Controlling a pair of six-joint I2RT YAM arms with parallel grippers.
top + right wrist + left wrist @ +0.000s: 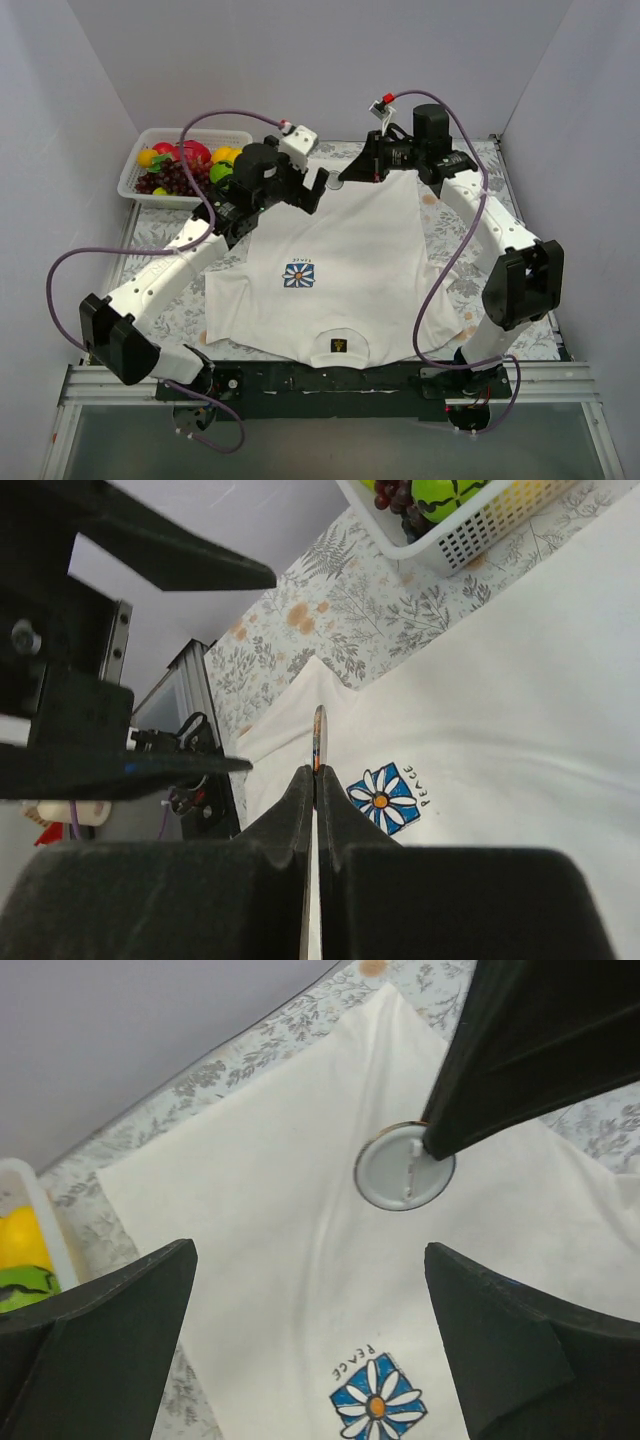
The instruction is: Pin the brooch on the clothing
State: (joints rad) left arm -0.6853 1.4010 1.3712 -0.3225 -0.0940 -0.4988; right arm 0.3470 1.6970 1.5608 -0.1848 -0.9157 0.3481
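Note:
The white T-shirt [350, 250] lies flat with its neck label [340, 346] at the near edge and the blue flower emblem [298, 275] on the chest. My right gripper [345, 180] is shut on the brooch [319, 735], a thin round badge held edge-up over the shirt's far part. The left wrist view shows the brooch's grey back with its pin [390, 1175], clamped by the right fingers [520, 1050]. My left gripper [310, 1250] is open and empty, close beside the brooch above the shirt [260, 1210], well beyond the emblem [378, 1407].
A white basket of toy fruit [175, 165] stands at the back left and shows in the right wrist view [480, 530]. A floral cloth [160, 235] covers the table under the shirt. Grey walls close in on three sides.

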